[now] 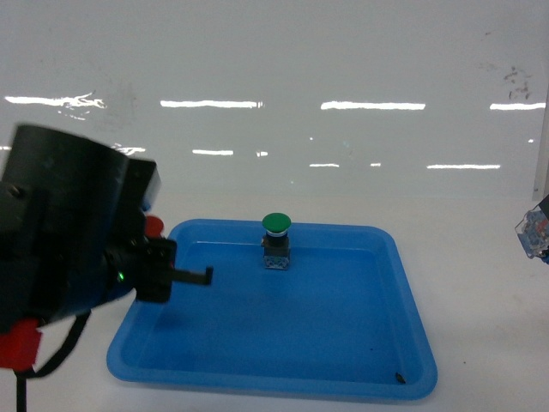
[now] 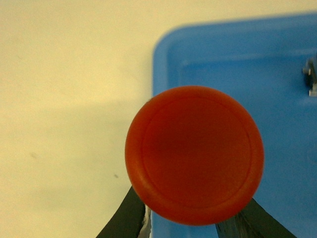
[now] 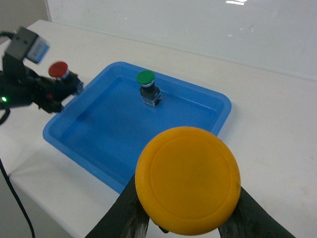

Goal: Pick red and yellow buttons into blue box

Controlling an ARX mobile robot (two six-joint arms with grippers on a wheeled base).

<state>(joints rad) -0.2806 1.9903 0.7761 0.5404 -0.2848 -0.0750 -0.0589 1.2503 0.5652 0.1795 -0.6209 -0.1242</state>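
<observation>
The red button (image 2: 194,153) fills the left wrist view, and my left gripper (image 2: 188,220) is shut on its body, with a dark finger on each side below the cap. It hangs by the far-left corner of a shallow blue tray (image 2: 161,59). From the head view the red cap (image 1: 153,226) peeks out beside the left gripper (image 1: 171,257). My right gripper (image 3: 187,220) is shut on the yellow button (image 3: 188,179), held above the white table just off the tray's edge (image 3: 64,144). The blue tray is in view.
A green-capped button (image 1: 276,225) stands upright at the back of the tray (image 1: 412,283). The tray lies on a white table before a glossy white wall. A bit of a clear object (image 1: 536,232) shows at the head view's right edge.
</observation>
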